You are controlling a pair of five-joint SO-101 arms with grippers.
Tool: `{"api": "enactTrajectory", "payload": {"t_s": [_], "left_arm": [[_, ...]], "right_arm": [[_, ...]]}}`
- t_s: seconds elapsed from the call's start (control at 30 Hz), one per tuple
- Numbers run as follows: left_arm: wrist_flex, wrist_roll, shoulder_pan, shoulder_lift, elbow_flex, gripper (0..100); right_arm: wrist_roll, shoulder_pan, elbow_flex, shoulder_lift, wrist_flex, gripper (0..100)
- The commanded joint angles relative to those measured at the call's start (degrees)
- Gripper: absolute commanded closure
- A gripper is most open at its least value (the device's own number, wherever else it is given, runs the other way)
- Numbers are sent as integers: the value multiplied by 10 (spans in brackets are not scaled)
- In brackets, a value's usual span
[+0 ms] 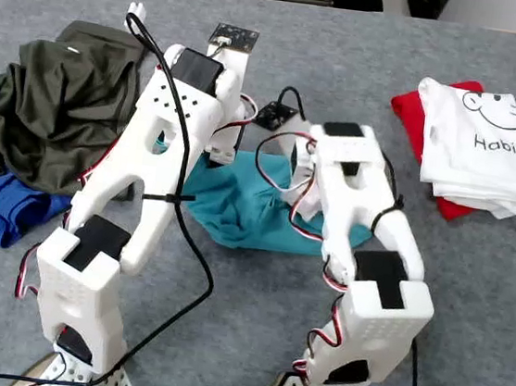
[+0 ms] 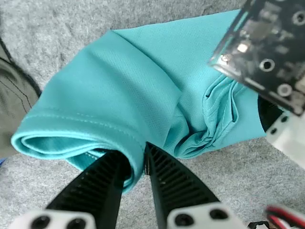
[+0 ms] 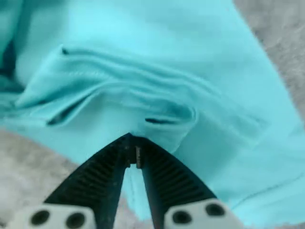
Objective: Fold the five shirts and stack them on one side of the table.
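Teal knit is nipped tight in one pincer: the left gripper (image 2: 144, 155) is closed on the hem of the teal shirt (image 1: 237, 214), the right gripper (image 3: 136, 145) shut on nothing just over it. It lies bunched mid-table between the arms. Best to pinch it with the right gripper too, then draw both pinches apart evenly, keeping tension, to flatten it before folding.

One line of dark letters is printed across the chest of the folded white shirt (image 1: 482, 149), under a line-drawn cartoon face, and it is cut off at the shirt's folded edge. You will find that shirt lying on a red shirt (image 1: 408, 108) at the right of the table (image 1: 349, 45).
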Motion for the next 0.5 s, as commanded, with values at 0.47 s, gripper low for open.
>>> {"api": "enactTrajectory", "payload": {"t_s": [0.47], "left_arm": [[4,67,-36,-40,-7,980]], "right_arm": [[-65,-47,-38,-20,-13,994]]}}
